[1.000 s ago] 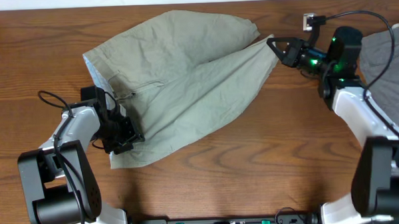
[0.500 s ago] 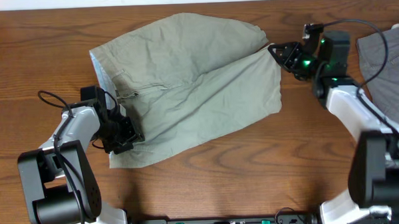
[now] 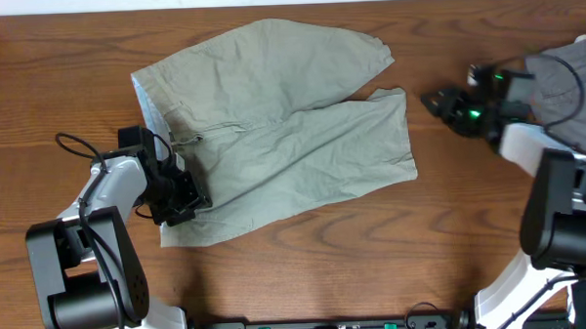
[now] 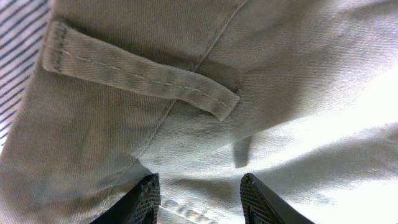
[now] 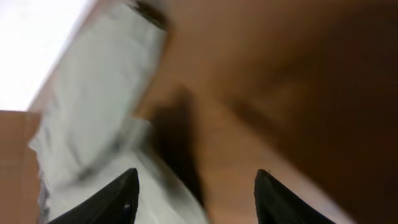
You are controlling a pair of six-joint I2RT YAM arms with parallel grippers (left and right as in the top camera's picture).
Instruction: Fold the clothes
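The right hand (image 3: 436,104) has let go of the leg hem and drawn back toward 3 o'clock, fingers spread and empty. The khaki shorts (image 3: 272,136) now lie flattened mid-tabletop (image 3: 374,259), probably ready for folding. The left hand (image 3: 182,203) sits on their 8 o'clock corner; I cannot tell whether it grips.

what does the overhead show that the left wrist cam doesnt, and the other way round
Only the overhead: the whole shorts spread on the table, the right end effector clear of them, a grey garment at the right edge. Only the left wrist: a belt loop and striped lining close up. Both: the left end effector at the shorts.
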